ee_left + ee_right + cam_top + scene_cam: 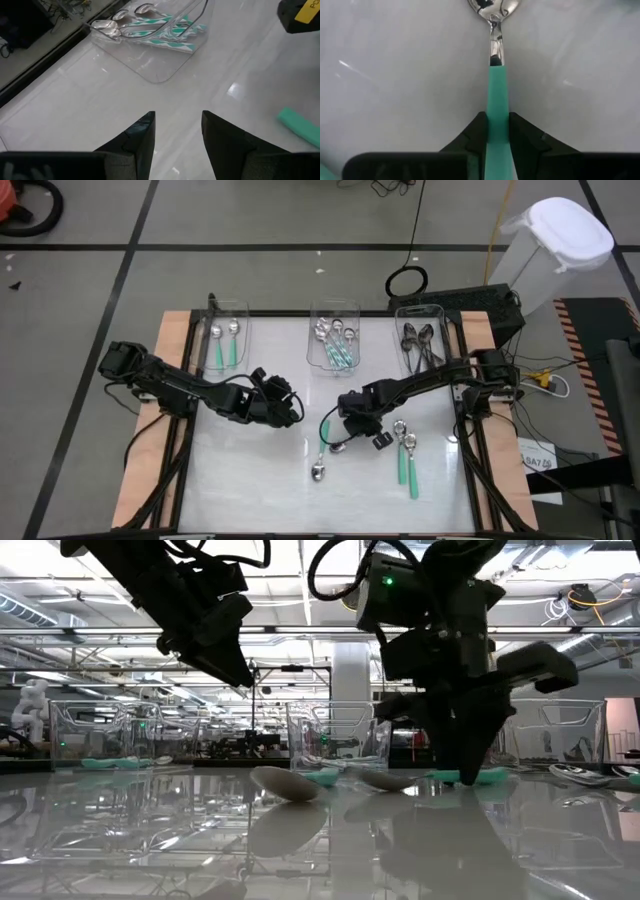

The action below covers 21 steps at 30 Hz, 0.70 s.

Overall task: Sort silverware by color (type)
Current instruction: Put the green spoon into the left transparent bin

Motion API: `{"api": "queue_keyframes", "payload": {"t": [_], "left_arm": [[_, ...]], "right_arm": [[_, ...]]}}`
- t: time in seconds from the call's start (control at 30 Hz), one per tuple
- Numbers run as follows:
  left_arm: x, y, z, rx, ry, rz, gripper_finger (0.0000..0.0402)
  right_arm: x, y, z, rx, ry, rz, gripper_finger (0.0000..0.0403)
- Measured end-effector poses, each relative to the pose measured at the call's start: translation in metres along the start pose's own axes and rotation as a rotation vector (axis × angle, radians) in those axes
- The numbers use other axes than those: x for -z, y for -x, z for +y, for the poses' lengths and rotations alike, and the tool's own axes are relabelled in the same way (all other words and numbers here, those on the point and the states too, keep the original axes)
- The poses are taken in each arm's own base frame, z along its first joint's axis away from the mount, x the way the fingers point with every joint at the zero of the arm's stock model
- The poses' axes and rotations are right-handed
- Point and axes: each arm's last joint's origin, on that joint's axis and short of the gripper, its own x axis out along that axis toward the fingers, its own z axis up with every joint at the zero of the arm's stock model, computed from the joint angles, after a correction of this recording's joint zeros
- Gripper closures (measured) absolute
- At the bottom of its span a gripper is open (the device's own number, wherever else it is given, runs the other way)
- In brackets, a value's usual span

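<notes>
My right claw (495,131) is clamped on the teal handle of a spoon (496,80), low over the middle of the bench (250,470). The handle runs straight out between my fingers, its silver bowl pointing ahead, a grip that should keep it from swinging on a carry. My left claw (177,132) hangs open and empty nearby, waiting. Three clear bins line the far edge: the left bin (227,340) holds teal-handled spoons, the middle bin (335,340) ones with teal-and-white patterned handles, the right bin (420,340) dark ones. More teal-handled spoons (407,460) lie loose beside me, unsorted.
</notes>
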Motion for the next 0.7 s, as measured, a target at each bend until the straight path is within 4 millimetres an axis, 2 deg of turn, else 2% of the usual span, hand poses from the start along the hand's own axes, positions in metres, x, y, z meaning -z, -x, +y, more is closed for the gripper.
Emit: {"api": "queue_keyframes", "payload": {"t": [0.2,0.4,0.7], "left_arm": [[0.000,0.001,-0.001,0.003,0.002,-0.001,0.0240],[0.000,0.002,-0.002,0.011,0.000,-0.006,0.0240],[-0.001,0.002,-0.003,0.018,0.010,-0.016,0.0240]], "right_arm": [[-0.002,-0.001,0.014,0.034,-0.104,-0.147,0.0350],[-0.002,0.000,0.024,0.189,-0.263,-0.326,0.0350],[0.002,0.024,0.045,0.419,-0.411,-0.438,0.0350]]}}
